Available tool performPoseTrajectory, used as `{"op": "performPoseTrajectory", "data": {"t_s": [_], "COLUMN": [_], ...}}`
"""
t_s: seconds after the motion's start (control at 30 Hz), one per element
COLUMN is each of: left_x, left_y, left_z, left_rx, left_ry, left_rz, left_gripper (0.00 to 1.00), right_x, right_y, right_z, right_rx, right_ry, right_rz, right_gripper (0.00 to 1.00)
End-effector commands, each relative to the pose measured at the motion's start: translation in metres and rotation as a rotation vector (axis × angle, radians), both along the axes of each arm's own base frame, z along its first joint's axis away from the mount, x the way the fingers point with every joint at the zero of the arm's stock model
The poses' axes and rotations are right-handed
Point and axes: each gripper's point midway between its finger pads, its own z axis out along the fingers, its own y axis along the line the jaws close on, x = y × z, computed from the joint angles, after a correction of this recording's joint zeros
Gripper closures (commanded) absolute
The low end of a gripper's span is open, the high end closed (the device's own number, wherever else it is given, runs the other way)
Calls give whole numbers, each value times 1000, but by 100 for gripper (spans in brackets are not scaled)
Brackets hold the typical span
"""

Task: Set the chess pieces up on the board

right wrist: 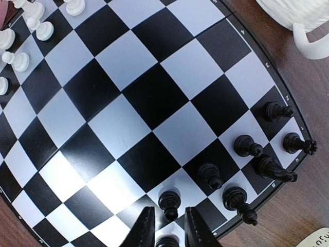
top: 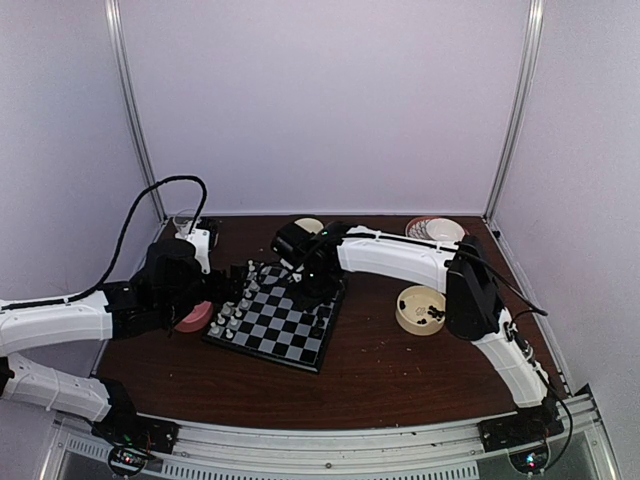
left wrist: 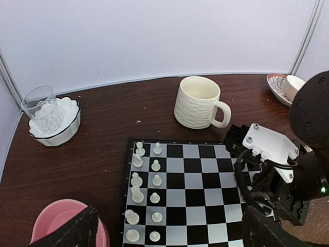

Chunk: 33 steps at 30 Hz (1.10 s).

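Note:
The board (top: 290,332) lies mid-table and also shows in the left wrist view (left wrist: 205,195) and the right wrist view (right wrist: 128,103). White chess pieces (left wrist: 146,193) stand in two rows along its left side (top: 232,310). Several black pieces (right wrist: 247,149) stand at the far right corner. My right gripper (right wrist: 168,226) is low over that edge (top: 315,290). Its jaws are a little apart, with a black pawn (right wrist: 169,201) at the tips and another black piece (right wrist: 167,242) between them, neither touched. My left gripper (left wrist: 169,231) is wide open and empty above the board's left edge (top: 207,287).
A beige bowl (top: 408,318) with loose black pieces (top: 432,315) sits right of the board. A pink bowl (top: 195,318) is at its left. Behind are a ribbed cream mug (left wrist: 198,102), a glass (left wrist: 43,108) in a white scalloped dish (left wrist: 56,135), and a patterned saucer (left wrist: 280,85).

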Motion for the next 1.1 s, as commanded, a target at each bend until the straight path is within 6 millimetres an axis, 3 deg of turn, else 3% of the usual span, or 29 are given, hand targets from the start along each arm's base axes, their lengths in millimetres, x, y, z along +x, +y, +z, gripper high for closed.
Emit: {"op": "performPoseTrajectory", "data": {"t_s": [0.0, 0.17, 0.33, 0.5, 0.73, 0.87, 1.07], "left_x": [2, 2, 2, 2, 1, 0, -2], "left_y": [1, 1, -2, -8, -10, -13, -14], "left_z": [10, 9, 8, 9, 11, 13, 14], "left_rx": [-26, -22, -19, -10, 3, 0, -7], "left_ry": [-31, -29, -26, -26, -34, -33, -33], "left_rz": [4, 2, -11, -46, -68, -81, -93], "left_gripper": [3, 2, 2, 3, 3, 3, 3], "right_x": [5, 3, -4, -7, 0, 0, 9], "right_y": [0, -19, -60, -126, -215, -231, -228], "right_z": [56, 97, 124, 115, 76, 51, 27], "right_rx": [62, 78, 69, 51, 96, 117, 99], "right_ry": [-71, -143, -203, -188, -90, -41, -14], "right_rz": [7, -9, -62, -162, -373, -432, -448], "right_gripper": [78, 78, 78, 78, 78, 77, 78]}}
